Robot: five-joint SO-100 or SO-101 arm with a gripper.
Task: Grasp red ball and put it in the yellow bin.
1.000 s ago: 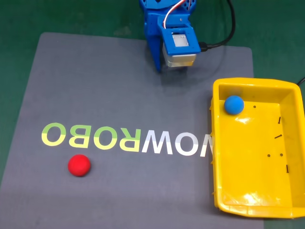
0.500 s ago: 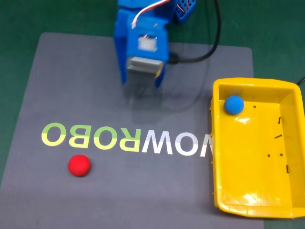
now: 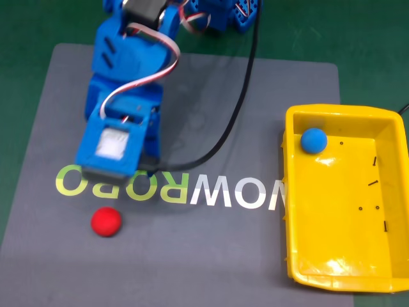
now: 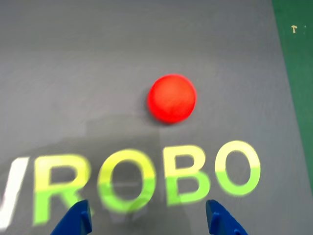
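The red ball (image 3: pixel 105 221) lies on the grey mat near its front left corner in the fixed view, just below the green "ROBO" lettering. In the wrist view the red ball (image 4: pixel 171 98) sits ahead of my gripper (image 4: pixel 146 220), whose two blue fingertips (image 4: pixel 78 218) stand wide apart at the bottom edge with nothing between them. In the fixed view the blue arm head hangs over the lettering, a little above the ball; its fingers are hidden under the camera block. The yellow bin (image 3: pixel 300 256) stands at the right with a blue ball (image 3: pixel 314 140) in its far left corner.
A grey mat (image 3: pixel 211 96) with "WOWROBO" lettering covers the green table (image 3: pixel 370 38). A black cable (image 3: pixel 239 109) trails from the arm across the mat. The mat's edge and green table (image 4: pixel 296 73) show at the right of the wrist view.
The arm has swung from the mat's far middle to the left and reached forward, so the gripper head now hangs over the lettering close to the red ball. Balls and bin have not moved.
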